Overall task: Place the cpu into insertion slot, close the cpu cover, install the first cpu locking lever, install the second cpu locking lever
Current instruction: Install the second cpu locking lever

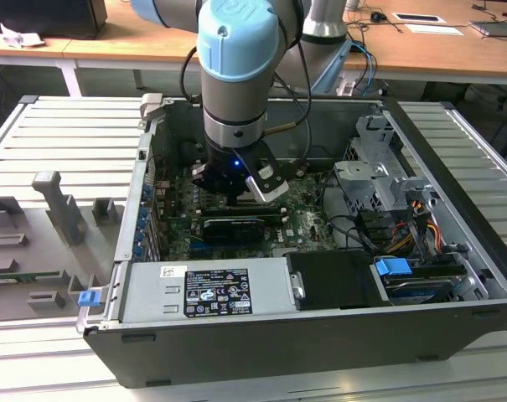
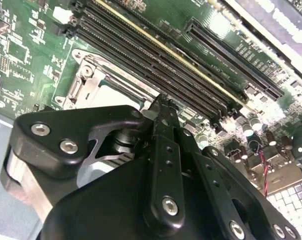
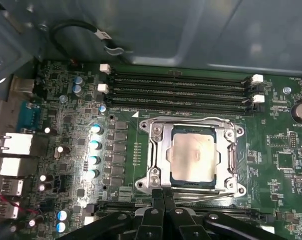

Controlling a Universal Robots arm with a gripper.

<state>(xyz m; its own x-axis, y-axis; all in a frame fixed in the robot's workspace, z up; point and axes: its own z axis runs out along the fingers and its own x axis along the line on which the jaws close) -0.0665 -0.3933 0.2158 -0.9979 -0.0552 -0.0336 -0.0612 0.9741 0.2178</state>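
In the first wrist view the cpu (image 3: pixel 192 157), pale silver-beige, lies flat in the insertion slot (image 3: pixel 154 176) on the green motherboard. The cpu cover (image 3: pixel 159 150), a grey metal frame, lies down around it, the chip showing through its window. A thin wire lever (image 3: pixel 190 120) runs along the socket's side toward the memory slots. My gripper (image 3: pixel 163 192) is shut, its black fingertips together at the socket's opposite edge, by a metal bar (image 3: pixel 205 194). In the second wrist view the gripper (image 2: pixel 160 102) stands beside the socket (image 2: pixel 98 87). In the exterior view the gripper (image 1: pixel 236 186) is low inside the case.
Long black memory slots (image 3: pixel 180 90) run beside the socket, with the grey case wall (image 3: pixel 190 30) and a black cable (image 3: pixel 81 30) beyond. Capacitors (image 3: pixel 95 145) and rear ports (image 3: pixel 16 145) flank it. The power supply (image 1: pixel 207 289) and drive cage (image 1: pixel 379 180) crowd the case.
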